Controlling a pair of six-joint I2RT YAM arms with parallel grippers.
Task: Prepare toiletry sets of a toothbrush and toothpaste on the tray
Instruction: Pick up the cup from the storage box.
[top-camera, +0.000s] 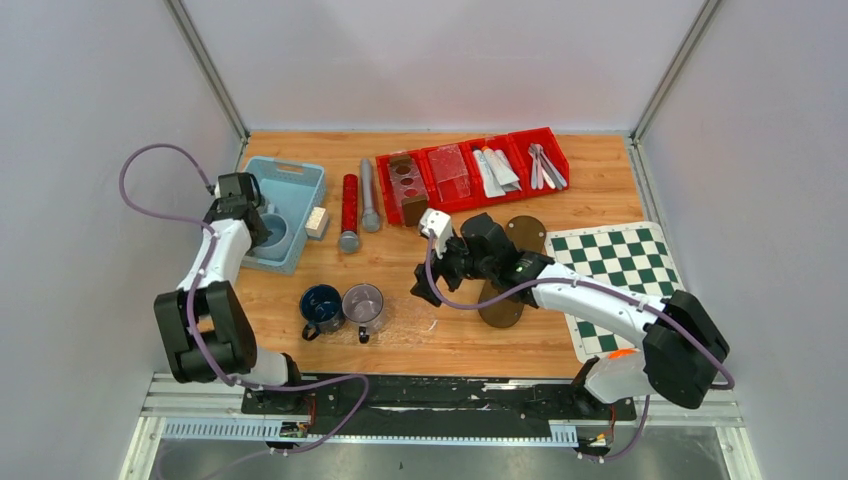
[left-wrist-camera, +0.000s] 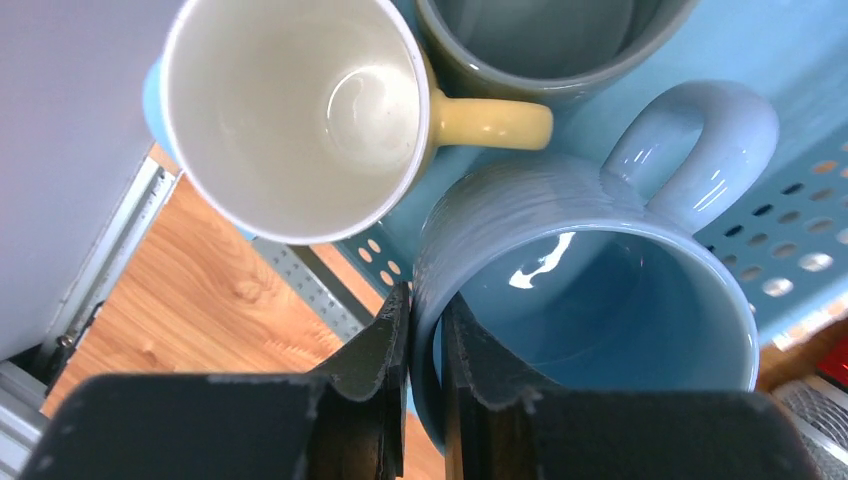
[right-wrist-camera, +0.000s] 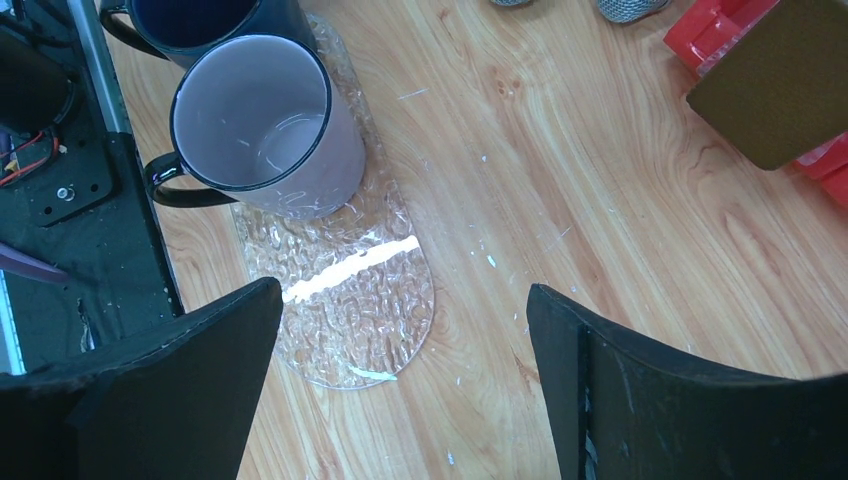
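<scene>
Starting from the overhead view, the left arm is seen stretched forward along the table's left side, elbow raised, with the left gripper (top-camera: 256, 220) lowered into the light blue basket (top-camera: 300, 175). The right arm is bent across the middle of the table, and the right gripper (top-camera: 425, 285) is held low over the wood near the lilac mug (top-camera: 363, 303), which stands just beside the dark blue mug (top-camera: 322, 305). The toothpaste tubes (top-camera: 497, 170) and the toothbrushes (top-camera: 545, 165) are found in neighbouring compartments of the red bins (top-camera: 555, 150) at the far edge, well apart from both grippers. A red cylinder (top-camera: 350, 205) and a grey cylinder (top-camera: 370, 205) are laid side by side between basket and bins, and a chequered mat (top-camera: 615, 280) is spread on the right.

From the left wrist, the fingers (left-wrist-camera: 395, 330) are shown clamped on the wall of the light blue mug (left-wrist-camera: 600, 300), one outside and one inside the rim. A white-lined mug (left-wrist-camera: 295, 110) with a yellow handle is tilted just beside it.

From the right wrist, the fingers (right-wrist-camera: 200, 350) are held wide apart with nothing between them. Below them the clear dimpled tray (right-wrist-camera: 340, 300) is seen, carrying the lilac mug at its far end; no toothbrush or toothpaste is on it.
</scene>
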